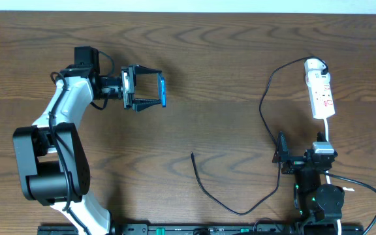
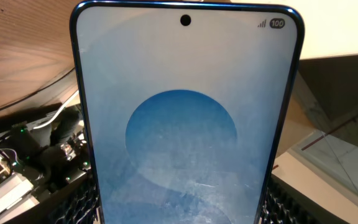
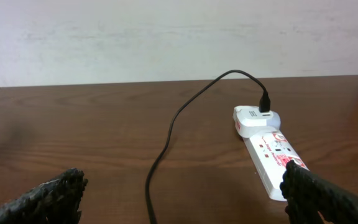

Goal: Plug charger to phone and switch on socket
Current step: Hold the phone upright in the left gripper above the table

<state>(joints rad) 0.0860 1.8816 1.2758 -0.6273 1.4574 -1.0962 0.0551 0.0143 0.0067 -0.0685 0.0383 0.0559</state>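
The phone (image 1: 163, 91) is held on edge above the table at the back left by my left gripper (image 1: 150, 88), which is shut on its two long sides. In the left wrist view its blue screen (image 2: 185, 118) fills the frame between the fingers (image 2: 182, 214). The white socket strip (image 1: 320, 88) lies at the back right. The black charger cable (image 1: 266, 98) runs from the strip's far end, loops down the table and ends at a free tip (image 1: 192, 155). My right gripper (image 1: 302, 153) is open and empty just in front of the strip (image 3: 271, 155), and the cable (image 3: 160, 168) passes beneath its left finger.
A white adapter (image 3: 252, 118) with the cable plugged in sits on the strip's far end. The strip's white cord (image 1: 354, 186) runs past the right arm's base. A pale wall stands behind the table's far edge (image 3: 166, 43).
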